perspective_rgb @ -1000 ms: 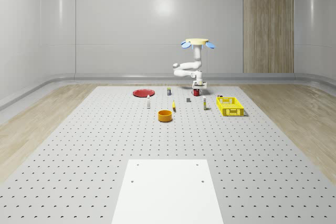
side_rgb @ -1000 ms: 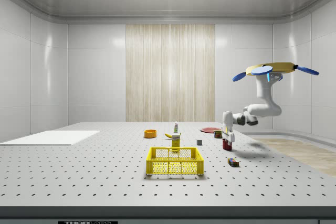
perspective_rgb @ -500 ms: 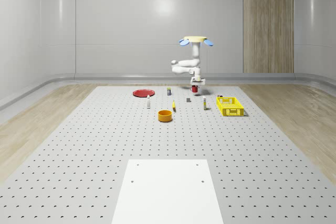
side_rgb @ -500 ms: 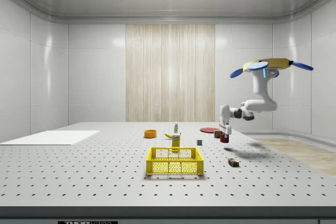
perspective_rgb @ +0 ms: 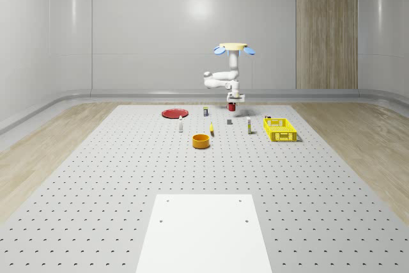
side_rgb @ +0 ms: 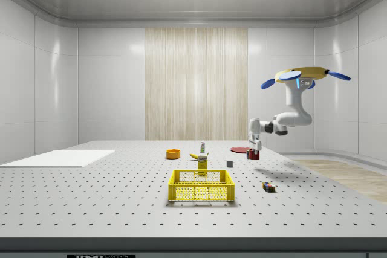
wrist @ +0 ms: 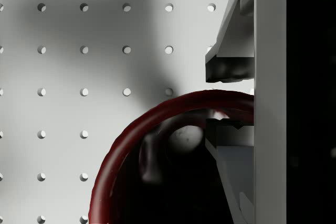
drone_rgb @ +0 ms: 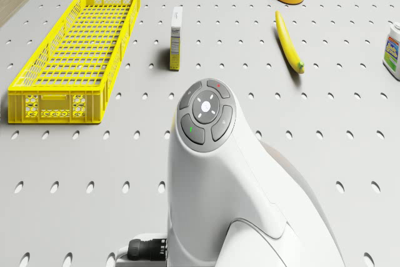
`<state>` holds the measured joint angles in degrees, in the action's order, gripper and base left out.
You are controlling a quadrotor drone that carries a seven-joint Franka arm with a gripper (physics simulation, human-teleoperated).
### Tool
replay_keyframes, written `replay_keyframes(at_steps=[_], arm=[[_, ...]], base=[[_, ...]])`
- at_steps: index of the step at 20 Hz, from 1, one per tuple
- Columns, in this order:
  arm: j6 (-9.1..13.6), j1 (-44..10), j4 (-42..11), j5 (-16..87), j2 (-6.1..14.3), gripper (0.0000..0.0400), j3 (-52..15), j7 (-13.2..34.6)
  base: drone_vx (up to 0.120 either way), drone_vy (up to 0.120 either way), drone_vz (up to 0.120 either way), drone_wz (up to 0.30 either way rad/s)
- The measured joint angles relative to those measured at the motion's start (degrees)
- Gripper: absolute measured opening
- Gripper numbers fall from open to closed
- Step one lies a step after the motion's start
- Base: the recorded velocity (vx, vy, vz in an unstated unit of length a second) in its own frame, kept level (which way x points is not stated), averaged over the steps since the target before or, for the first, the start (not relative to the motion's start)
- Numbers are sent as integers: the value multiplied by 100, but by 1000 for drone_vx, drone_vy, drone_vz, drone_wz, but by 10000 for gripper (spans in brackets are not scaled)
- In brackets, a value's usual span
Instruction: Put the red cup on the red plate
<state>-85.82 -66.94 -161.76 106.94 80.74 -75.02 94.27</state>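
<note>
The red cup (perspective_rgb: 231,106) hangs above the table, and my gripper (perspective_rgb: 232,101) is shut on its rim. In the wrist view one fingertip (wrist: 231,69) sits outside the dark red rim (wrist: 157,114) and the other inside, with the gripper (wrist: 231,100) pinching the wall. From the side, the cup (side_rgb: 252,156) hangs under the gripper (side_rgb: 254,150), off the surface. The red plate (perspective_rgb: 174,113) lies flat, to the whole-scene view's left of the cup, and shows as a thin red disc (side_rgb: 240,148) in the side view. The drone (perspective_rgb: 233,48) hovers high above the cup.
A yellow crate (perspective_rgb: 279,129), an orange bowl (perspective_rgb: 201,140), a banana (perspective_rgb: 211,129), a small bottle (perspective_rgb: 181,124) and a carton (perspective_rgb: 248,126) stand on the perforated table. A white sheet (perspective_rgb: 204,231) covers the near part. The drone view has the crate (drone_rgb: 75,54) and banana (drone_rgb: 289,42).
The drone and arm have shifted toward the whole-scene view's left, nearer the red plate. The cup has risen off the table in the shut gripper.
</note>
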Motion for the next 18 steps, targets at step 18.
replay_keyframes(at_steps=[18], arm=[[-202, -62, 11, -103, 220, 99, -39, 55]], base=[[-113, -120, 64, 0]])
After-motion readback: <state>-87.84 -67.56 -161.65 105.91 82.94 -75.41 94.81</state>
